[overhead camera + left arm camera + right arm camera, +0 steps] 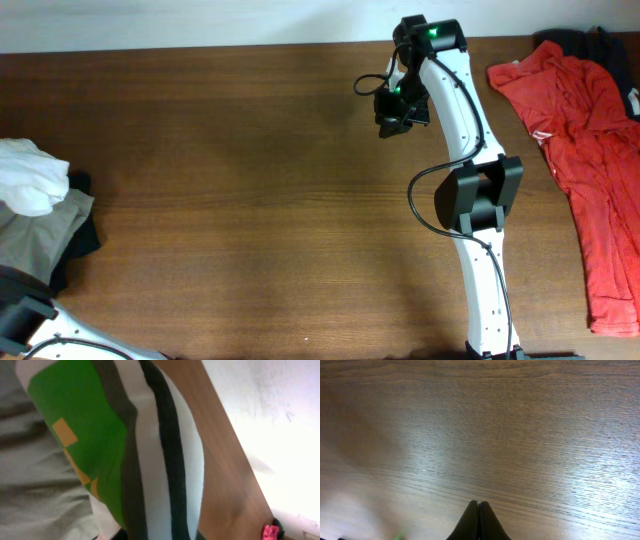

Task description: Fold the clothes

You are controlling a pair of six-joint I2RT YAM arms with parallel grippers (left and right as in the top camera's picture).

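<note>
Wooden surface [250,150]: white T-shirt [30,175] hung bunched at the far left edge above a beige-grey garment [40,225], well apart from the right jaws (pinched together, empty). Left arm [35,325] was nearer; the left jaws held the T-shirt.

A dark brown wooden table [250,200], its grain running lengthwise, stretches across the overhead view with a pale wall along its far edge. At the right end a red garment [590,150] lies spread out and rumpled, reaching from the far edge down toward the near one – a black cloth [590,40] shows just behind its upper part. At the left end a beige-grey garment [40,235] rests on the wood with a dark cloth [85,240] poking out from under its right side; a bunched white T-shirt [30,175] hangs above, held by the left gripper. Soft glare falls on the bare boards between.
</note>
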